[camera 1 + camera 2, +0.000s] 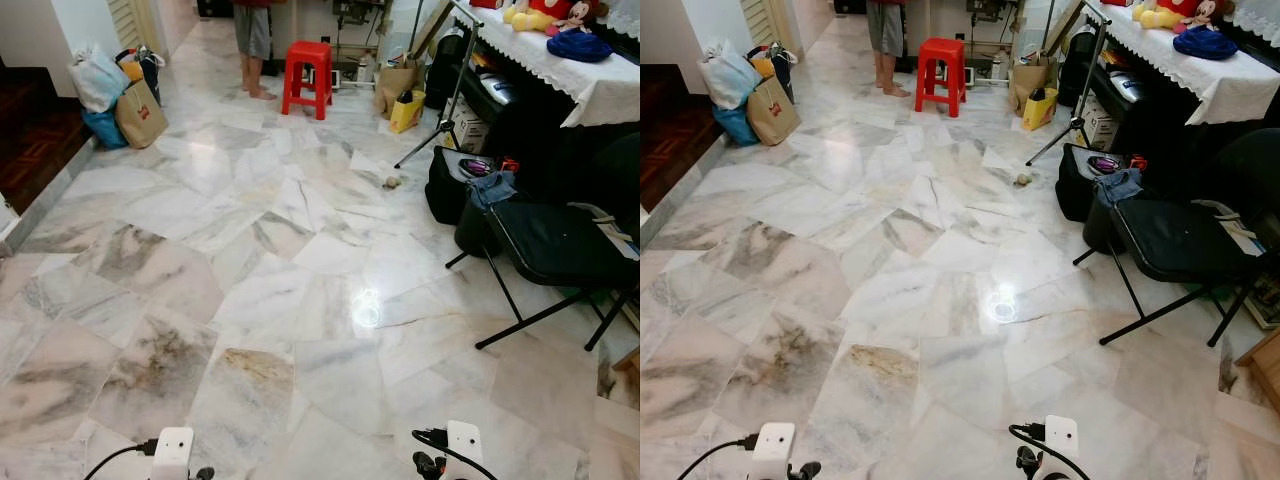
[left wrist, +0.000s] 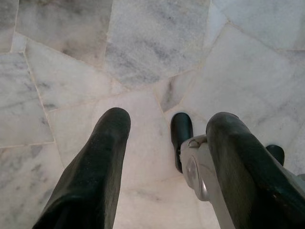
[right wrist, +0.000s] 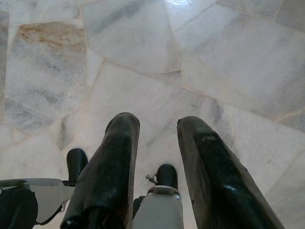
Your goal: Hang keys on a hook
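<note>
Both arms hang low at my sides over a white and grey marble floor (image 1: 300,300). The left gripper (image 2: 167,119) points down at the tiles, and its two black fingers (image 2: 102,157) stand well apart with nothing between them. The right gripper (image 3: 157,121) also points at the floor, open and empty, with a narrower gap between its fingers (image 3: 114,157). The white wrist housings of the left arm (image 1: 172,452) and right arm (image 1: 463,440) show at the bottom edge of the head views.
A black folding chair (image 1: 555,245) and a black bag (image 1: 452,185) stand on the right beside a cloth-covered table (image 1: 600,85) with plush toys. Far ahead are a red stool (image 1: 307,75), a person's legs (image 1: 254,55), a tripod (image 1: 450,95) and bags (image 1: 115,95) at the left wall.
</note>
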{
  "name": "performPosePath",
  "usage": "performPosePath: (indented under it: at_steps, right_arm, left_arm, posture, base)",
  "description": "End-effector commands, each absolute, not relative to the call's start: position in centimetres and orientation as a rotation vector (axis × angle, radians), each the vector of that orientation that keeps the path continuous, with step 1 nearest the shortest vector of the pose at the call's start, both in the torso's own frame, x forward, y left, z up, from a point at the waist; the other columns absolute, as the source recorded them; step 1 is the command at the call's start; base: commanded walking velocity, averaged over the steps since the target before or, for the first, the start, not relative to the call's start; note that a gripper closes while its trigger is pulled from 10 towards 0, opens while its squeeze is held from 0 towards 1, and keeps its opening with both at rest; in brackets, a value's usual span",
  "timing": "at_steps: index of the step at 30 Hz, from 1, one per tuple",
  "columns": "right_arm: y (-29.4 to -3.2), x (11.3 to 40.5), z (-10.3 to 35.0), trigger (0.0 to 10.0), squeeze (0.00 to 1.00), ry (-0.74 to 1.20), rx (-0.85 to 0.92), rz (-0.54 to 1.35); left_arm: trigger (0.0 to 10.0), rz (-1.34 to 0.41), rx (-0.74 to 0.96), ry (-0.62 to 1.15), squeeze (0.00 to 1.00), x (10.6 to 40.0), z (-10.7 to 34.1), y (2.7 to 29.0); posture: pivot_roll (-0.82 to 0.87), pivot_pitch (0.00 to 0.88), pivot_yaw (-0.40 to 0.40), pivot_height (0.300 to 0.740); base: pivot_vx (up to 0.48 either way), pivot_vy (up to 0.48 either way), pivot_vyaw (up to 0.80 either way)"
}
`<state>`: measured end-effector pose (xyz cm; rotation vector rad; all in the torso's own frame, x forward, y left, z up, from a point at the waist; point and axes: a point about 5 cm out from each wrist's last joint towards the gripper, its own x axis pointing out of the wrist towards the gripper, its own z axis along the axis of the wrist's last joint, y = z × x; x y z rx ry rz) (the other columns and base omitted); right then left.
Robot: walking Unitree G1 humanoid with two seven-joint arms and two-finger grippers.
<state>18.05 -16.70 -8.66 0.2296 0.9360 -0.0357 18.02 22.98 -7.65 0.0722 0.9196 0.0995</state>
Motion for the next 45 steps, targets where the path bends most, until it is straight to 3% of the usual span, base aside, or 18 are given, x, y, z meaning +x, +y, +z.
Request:
performPosePath:
  at_steps: [1,10,45]
  right_arm:
    - [-17.0,17.9,-8.7,10.0,0.00,0.929,0.240,-0.052]
    - [-17.0,18.0,-8.7,10.0,0.00,0.925,0.249,-0.055]
    - [-18.0,16.5,-9.2,10.0,0.00,0.971,0.190,-0.055]
  left_arm:
    - [10.0,0.096,0.072,0.942,0.00,17.7,-7.9,22.8]
    - [10.0,0.094,0.086,0.947,0.00,17.7,-7.9,22.8]
    - [10.0,0.150,0.058,0.954,0.00,17.2,-8.0,23.2]
  posture:
    - [0.05,0.000,-0.054,0.740]
    - [0.06,0.000,-0.056,0.740]
    - [0.06,0.000,-0.052,0.740]
  base:
    - [0.000,0.000,0.00]
    - [0.000,0.000,-0.10]
    - [0.000,0.000,-0.76]
